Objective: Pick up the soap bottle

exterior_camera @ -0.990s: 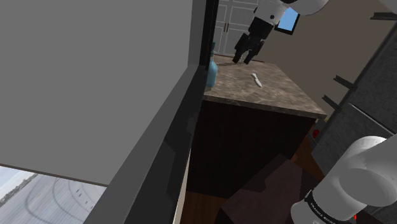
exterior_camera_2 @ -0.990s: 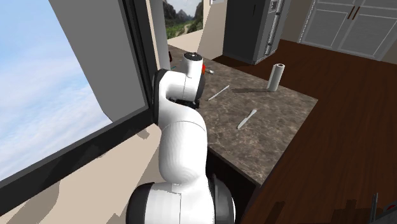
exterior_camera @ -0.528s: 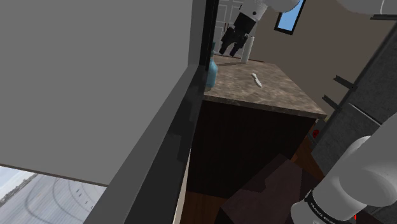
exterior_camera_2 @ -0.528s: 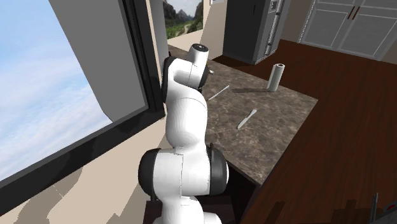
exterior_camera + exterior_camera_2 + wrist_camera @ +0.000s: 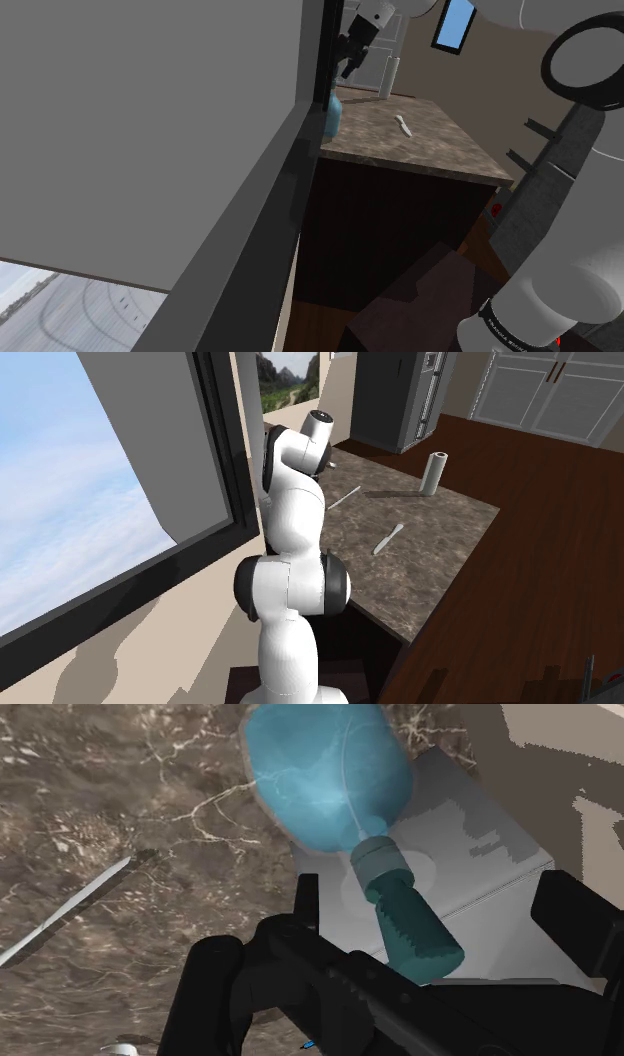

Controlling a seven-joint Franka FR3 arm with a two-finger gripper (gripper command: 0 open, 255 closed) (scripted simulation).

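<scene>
Swung my gripper (image 5: 350, 66) toward shoulder view's left, up to window (image 5: 150, 130); now over blue soap bottle (image 5: 325, 774). My fingers (image 5: 575, 919) wide apart, flanking teal cap (image 5: 410, 929), no contact.

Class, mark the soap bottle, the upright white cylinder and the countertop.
soap bottle (image 5: 325, 774): wrist view, on its rounded blue body.
white cylinder (image 5: 433, 474): second exterior view, midway up its side.
countertop (image 5: 440, 527): second exterior view, on a bare patch of the dark veined surface.

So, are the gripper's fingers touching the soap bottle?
Apart. Wrist view: open fingers of the gripper flank the soap bottle at its teal neck, a gap on each side.
</scene>
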